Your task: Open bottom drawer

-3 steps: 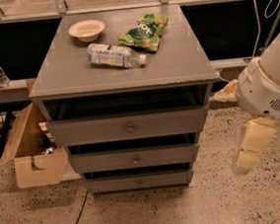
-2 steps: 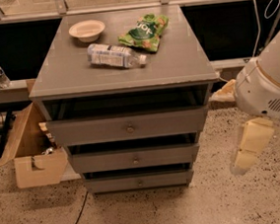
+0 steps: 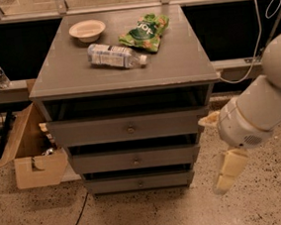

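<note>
The grey cabinet [image 3: 121,71] stands in the middle of the camera view with three drawers. The bottom drawer [image 3: 117,185] is the lowest and slimmest, with a small round knob [image 3: 140,183] at its centre. Its front sits set back under the middle drawer [image 3: 105,162]. The top drawer [image 3: 92,131] has the tallest front. My gripper [image 3: 226,172] hangs pale and pointing down to the right of the cabinet, at the height of the lower two drawers. It is apart from the cabinet and holds nothing that I can see.
On the cabinet top lie a bowl [image 3: 87,29], a plastic bottle [image 3: 115,55] on its side and a green snack bag [image 3: 145,32]. An open cardboard box [image 3: 33,154] stands on the floor at the left. A cable [image 3: 75,223] runs across the speckled floor.
My gripper has moved down and a little left, closer to the cabinet's right side. The drawers have not moved.
</note>
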### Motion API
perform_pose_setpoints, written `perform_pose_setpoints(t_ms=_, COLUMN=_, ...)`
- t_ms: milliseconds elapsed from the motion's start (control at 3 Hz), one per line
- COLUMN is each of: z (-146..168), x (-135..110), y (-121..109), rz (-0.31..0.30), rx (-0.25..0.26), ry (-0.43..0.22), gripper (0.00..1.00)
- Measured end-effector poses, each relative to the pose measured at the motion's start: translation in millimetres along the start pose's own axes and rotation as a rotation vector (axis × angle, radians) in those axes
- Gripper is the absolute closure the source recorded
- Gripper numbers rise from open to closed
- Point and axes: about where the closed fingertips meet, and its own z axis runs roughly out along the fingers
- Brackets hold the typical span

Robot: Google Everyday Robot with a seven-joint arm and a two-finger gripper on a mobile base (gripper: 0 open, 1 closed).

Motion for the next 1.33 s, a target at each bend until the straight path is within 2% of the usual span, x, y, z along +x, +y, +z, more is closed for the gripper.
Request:
perform_pose_setpoints(t_ms=333, z=81.4, x=9.3, y=11.8, rz=-0.009, rx=-0.041, ry=-0.025, gripper=0.00)
perform_pose_setpoints(t_ms=667, z=169.9, x=9.7, y=22.4, rz=0.009, rx=-0.086, ry=-0.042, gripper=0.00)
perform_pose_setpoints(t_ms=1000, z=232.0, x=-0.1, y=9.4, rz=0.080, rx=-0.073, ry=-0.122, gripper=0.00)
perform_pose_setpoints(t_ms=1333, z=236.5, x=-2.0, y=-4.7, rz=0.090, rx=-0.023, ry=-0.144, gripper=0.00)
